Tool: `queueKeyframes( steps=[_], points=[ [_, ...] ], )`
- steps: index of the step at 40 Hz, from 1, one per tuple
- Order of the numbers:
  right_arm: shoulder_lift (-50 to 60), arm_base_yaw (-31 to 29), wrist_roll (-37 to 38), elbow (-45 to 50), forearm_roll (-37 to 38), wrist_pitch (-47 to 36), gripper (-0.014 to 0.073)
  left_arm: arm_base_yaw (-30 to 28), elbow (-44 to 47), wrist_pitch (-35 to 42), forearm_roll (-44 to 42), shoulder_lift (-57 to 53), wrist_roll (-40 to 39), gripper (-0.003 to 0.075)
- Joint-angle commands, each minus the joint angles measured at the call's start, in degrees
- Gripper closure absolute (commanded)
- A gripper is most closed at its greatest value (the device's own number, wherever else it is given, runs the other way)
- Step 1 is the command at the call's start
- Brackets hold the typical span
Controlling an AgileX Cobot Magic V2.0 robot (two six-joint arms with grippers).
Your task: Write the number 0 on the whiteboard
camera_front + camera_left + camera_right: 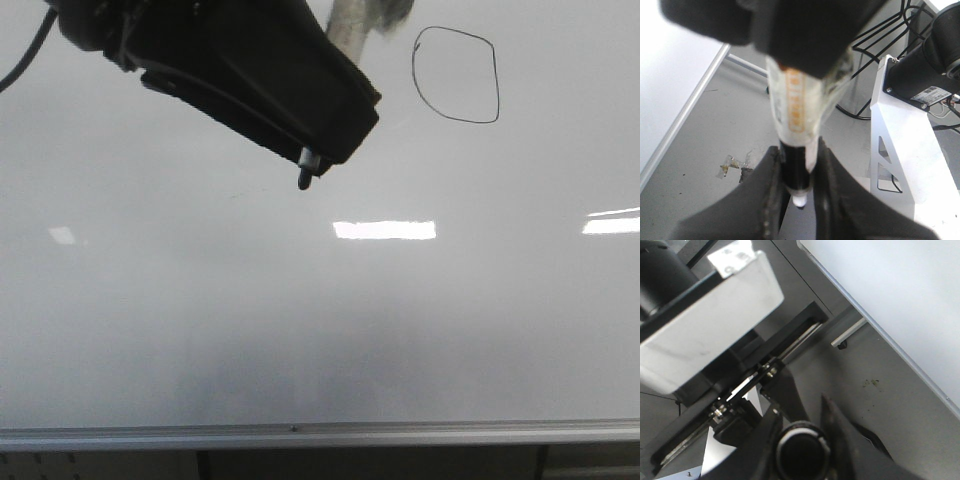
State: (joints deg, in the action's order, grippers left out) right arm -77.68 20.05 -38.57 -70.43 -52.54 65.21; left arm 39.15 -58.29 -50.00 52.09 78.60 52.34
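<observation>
The whiteboard (300, 320) fills the front view, with its silver rail (300, 433) along the lower edge. The number 0 (456, 76) is a thin black closed loop at the upper right of the board. My left gripper (304, 172) is shut on a marker (796, 165) with a white taped body and black end; its tip (303, 182) points down, left of and below the 0, well apart from it. In the right wrist view my right gripper (802, 450) is shut on a black round-ended object (802, 455) with a pale ring. It does not show in the front view.
Bright rectangular light glares (384, 230) lie on the board. In the left wrist view the board edge (670, 75), grey floor with tape scraps (732, 165), black cables and the white robot base (905, 150) show. The right wrist view shows the board (900, 300) and a white plate (710, 325).
</observation>
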Motion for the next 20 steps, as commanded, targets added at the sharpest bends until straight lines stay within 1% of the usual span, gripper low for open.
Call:
queueKeyframes(
  steps=[1, 3, 5, 9, 13, 15, 20],
  points=[
    [1.7, 0.1, -0.5, -1.3, -4.5, -1.6, 0.0631, 0.4, -1.9, 0.0, 3.4, -2.0, 1.2, 0.0739],
    [1.7, 0.1, -0.5, -1.3, -5.0, -1.6, 0.0584, 0.4, -1.9, 0.0, 3.4, -2.0, 1.2, 0.0739],
    [1.7, 0.1, -0.5, -1.3, -5.1, -1.8, 0.0503, 0.4, -1.9, 0.0, 3.4, -2.0, 1.2, 0.0740],
    [1.7, 0.1, -0.5, -1.3, -5.6, -2.3, 0.0281, 0.4, -1.9, 0.5, 2.5, -2.0, 1.2, 0.0740],
    [2.5, 0.1, -1.4, -1.5, -5.8, -3.1, 0.0134, 0.4, -1.9, 0.7, 1.0, -2.0, 1.2, 0.0740],
    [3.2, 0.1, -1.7, -1.6, -5.8, -3.9, 0.0113, 0.4, -1.9, 1.1, 0.0, -2.0, 1.2, 0.0740],
    [6.6, 0.0, -2.9, -1.5, -5.6, -7.7, 0.0118, -0.1, -1.9, 2.2, -3.2, -2.0, 0.4, 0.0739]
  ],
)
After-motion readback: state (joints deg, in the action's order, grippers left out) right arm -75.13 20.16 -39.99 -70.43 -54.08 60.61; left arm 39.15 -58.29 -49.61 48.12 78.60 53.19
